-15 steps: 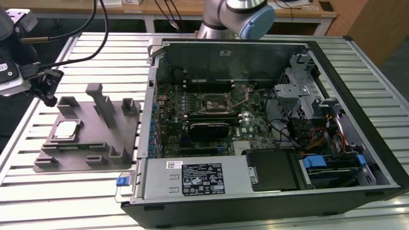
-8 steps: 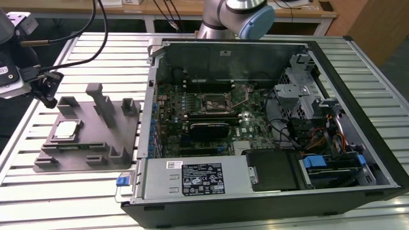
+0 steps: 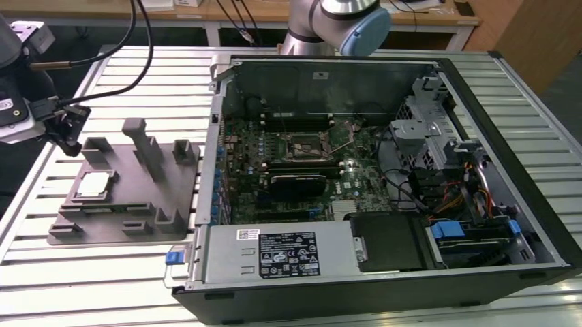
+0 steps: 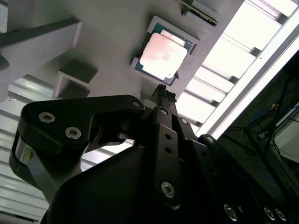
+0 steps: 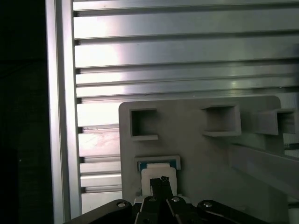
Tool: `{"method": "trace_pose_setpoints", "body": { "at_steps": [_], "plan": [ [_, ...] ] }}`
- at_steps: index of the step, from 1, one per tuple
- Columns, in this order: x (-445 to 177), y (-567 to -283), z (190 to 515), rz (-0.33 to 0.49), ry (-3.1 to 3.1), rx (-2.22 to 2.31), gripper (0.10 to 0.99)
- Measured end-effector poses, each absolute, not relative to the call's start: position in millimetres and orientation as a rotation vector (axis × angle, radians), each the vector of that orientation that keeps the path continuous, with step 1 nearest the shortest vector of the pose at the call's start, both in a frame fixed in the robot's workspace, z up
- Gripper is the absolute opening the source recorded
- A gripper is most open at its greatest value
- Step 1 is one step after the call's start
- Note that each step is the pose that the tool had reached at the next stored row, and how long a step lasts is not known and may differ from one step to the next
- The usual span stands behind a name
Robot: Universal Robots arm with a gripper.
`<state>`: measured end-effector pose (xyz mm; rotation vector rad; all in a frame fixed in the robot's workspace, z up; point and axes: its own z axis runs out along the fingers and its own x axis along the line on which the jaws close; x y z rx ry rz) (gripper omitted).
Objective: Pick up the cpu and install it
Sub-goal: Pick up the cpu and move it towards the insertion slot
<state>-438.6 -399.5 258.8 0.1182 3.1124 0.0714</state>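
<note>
Hand [image 4: 161,89], apparently closed and empty, hangs clear above edge of cpu [image 4: 162,55] in tray [image 4: 117,37].

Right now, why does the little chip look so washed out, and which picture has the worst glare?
Second wrist view: worst glare, the cpu lid bleached pinkish-white, the slats blown out. First wrist view: slats gleam in streaks, blackness beyond them. Exterior view: even light, cpu dull silver, case interior dimmer.

Glare whitens the table slats [image 4: 261,42] in the second wrist view — foreground shadowed.
</note>
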Motion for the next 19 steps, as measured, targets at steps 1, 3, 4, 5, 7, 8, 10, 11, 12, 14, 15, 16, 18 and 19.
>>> {"method": "trace_pose_setpoints", "body": {
  "at_steps": [1, 3, 4, 5, 7, 8, 10, 11, 12, 14, 15, 16, 18, 19],
  "plan": [
    [-438.8, -399.5, 258.0, 0.071, 3.112, 0.118, 0.106],
    [-439.3, -399.5, 256.8, 0.071, 3.113, 0.118, 0.106],
    [-439.5, -399.5, 256.1, 0.071, 3.112, 0.118, 0.106],
    [-439.8, -399.5, 255.5, 0.071, 3.112, 0.118, 0.106],
    [-440.3, -399.5, 254.2, 0.071, 3.113, 0.118, 0.106],
    [-440.6, -399.5, 253.6, 0.071, 3.113, 0.118, 0.106],
    [-441.8, -399.5, 250.4, 0.071, 3.112, 0.118, 0.106],
    [-442.1, -399.5, 249.8, 0.071, 3.112, 0.118, 0.106],
    [-442.4, -399.5, 249.0, 0.071, 3.112, 0.118, 0.106],
    [-442.9, -399.5, 247.8, 0.071, 3.112, 0.118, 0.106],
    [-443.2, -399.5, 247.2, 0.071, 3.112, 0.118, 0.106],
    [-443.5, -399.5, 246.6, 0.071, 3.112, 0.118, 0.106],
    [-444.0, -399.5, 245.3, 0.071, 3.112, 0.118, 0.106],
    [-444.3, -399.5, 244.8, 0.071, 3.113, 0.118, 0.106]
  ]
}}
